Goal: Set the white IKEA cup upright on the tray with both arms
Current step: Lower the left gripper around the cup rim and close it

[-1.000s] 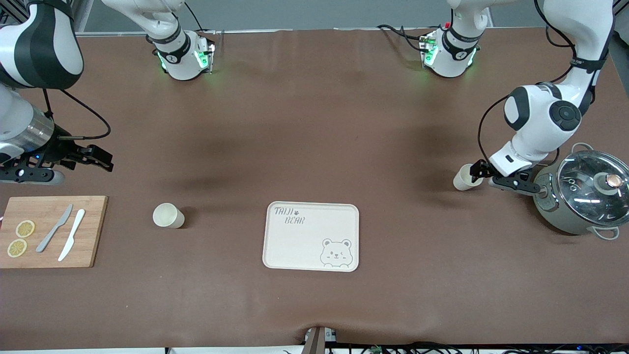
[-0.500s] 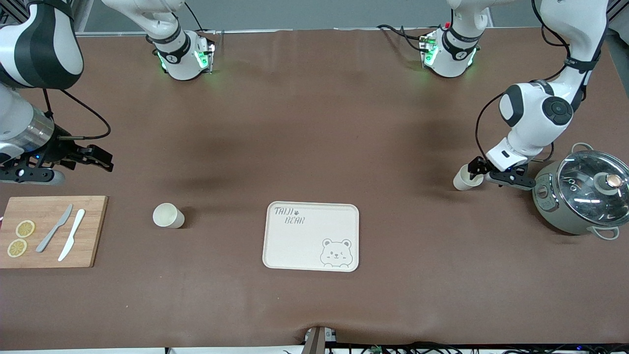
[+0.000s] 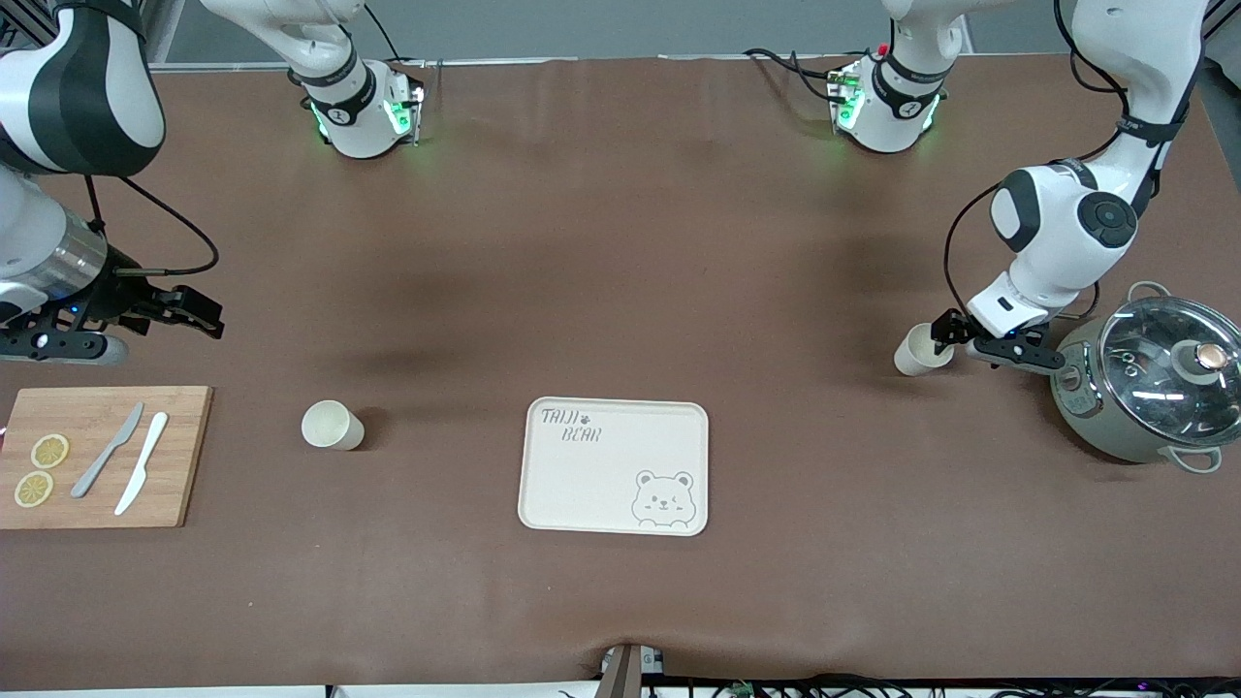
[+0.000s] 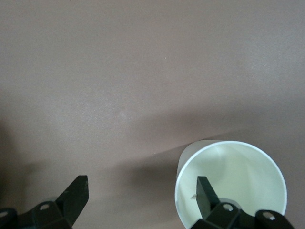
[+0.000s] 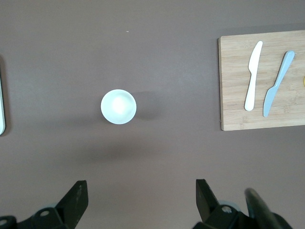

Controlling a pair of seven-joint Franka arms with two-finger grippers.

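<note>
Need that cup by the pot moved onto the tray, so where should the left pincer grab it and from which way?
Take the cup by its rim wall, from above. It stands upright, mouth open, and the open left pincer already has one finger inside the mouth, the other outside the wall.

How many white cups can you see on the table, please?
2. One cup stands between the cutting board and the tray. The other cup stands beside the pot, with the open left gripper at its rim. None appears hidden.

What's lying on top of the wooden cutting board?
On the cutting board lie a grey knife, a white knife and two lemon slices. Whatever is underneath them is hidden.
</note>
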